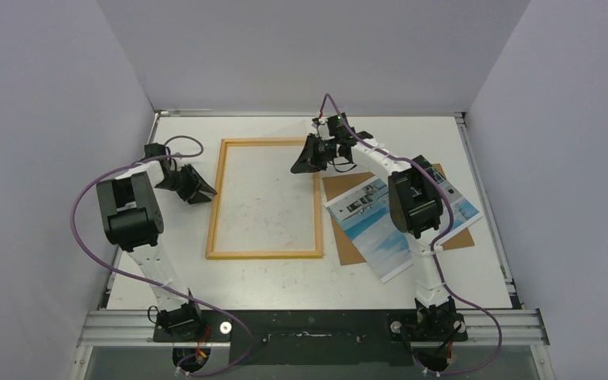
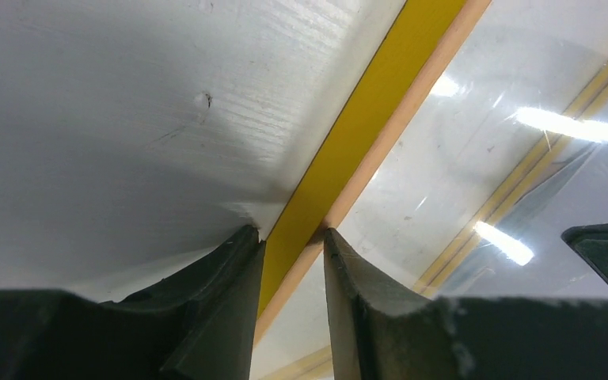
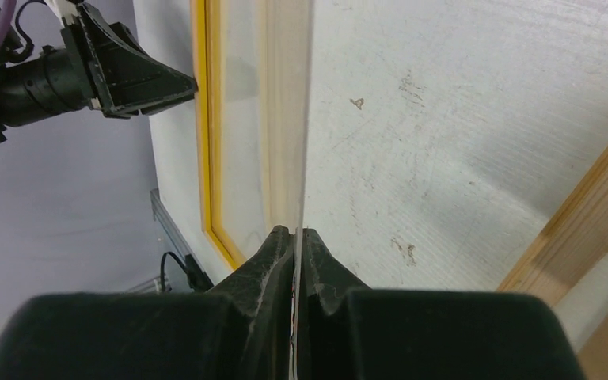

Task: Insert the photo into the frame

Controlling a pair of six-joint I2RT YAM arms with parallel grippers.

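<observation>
The left tool (image 1: 204,194) is straddling the left rail of the thin yellow-fronted wooden frame (image 1: 265,254). The blue-and-white photo print (image 1: 360,226) is lying slantwise toward the surface's right edge, nearest the right tool (image 1: 297,165). Left wrist: I cannot tell whether it is pinching yet. Right wrist: that tool is clamping the edge of a clear pane (image 3: 285,119).

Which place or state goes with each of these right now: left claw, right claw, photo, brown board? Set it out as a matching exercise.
Things:
1. left claw
2. right claw
3. photo
4. brown board

Places or states:
A. lying partly under the photo
B. jaws either side of the left bar of the frame
C. shut, at the frame's far right corner
D. picture side up, right of the frame

Pairs: 1-B; 2-C; 3-D; 4-A
</observation>
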